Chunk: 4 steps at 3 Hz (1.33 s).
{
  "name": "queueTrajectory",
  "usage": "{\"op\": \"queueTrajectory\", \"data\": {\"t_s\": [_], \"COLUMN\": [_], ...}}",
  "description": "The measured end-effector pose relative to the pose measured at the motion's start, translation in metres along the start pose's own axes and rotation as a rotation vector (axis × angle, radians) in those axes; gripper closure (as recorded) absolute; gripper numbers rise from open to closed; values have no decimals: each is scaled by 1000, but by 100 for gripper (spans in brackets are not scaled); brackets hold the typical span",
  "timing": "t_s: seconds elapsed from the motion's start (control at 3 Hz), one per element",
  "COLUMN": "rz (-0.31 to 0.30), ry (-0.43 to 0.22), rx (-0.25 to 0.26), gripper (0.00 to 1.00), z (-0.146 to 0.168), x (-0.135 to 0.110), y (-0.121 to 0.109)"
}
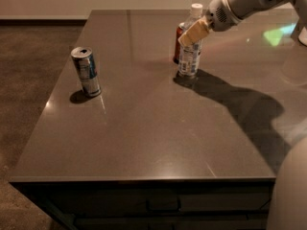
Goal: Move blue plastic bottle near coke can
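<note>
Nearest on the surface (153, 128), the slim blue-and-silver can (87, 77) stands well apart at the left and plays no part. Farther back, the blue plastic bottle (190, 54) stands upright just beside the coke can (178, 38), which peeks out behind it, so the move looks all but done. The pincer (190, 35) is opening at the bottle's shoulder; what is left is to draw clear.

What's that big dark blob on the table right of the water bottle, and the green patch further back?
Camera view: the blob is the shadow of the arm, cast across the table from the tool at the neck of the blue plastic bottle. Camera view: the green patch is glare on the glossy top; its source is out of frame.
</note>
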State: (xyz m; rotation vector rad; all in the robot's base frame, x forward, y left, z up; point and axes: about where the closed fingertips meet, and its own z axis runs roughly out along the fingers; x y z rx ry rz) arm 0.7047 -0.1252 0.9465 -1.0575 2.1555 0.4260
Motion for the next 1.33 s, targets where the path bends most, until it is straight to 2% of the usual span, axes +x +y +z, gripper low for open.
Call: {"op": "queueTrajectory", "data": {"t_s": [0.67,1.0,1.33], "rz": [-2,-2,-2], "ry": [-25,-23,-23], "rx": [-14,-18,-18], "gripper": [13,0,0], "z": [0,3,3], "x": [10,10,10], "y": [-2,-1,-1]}}
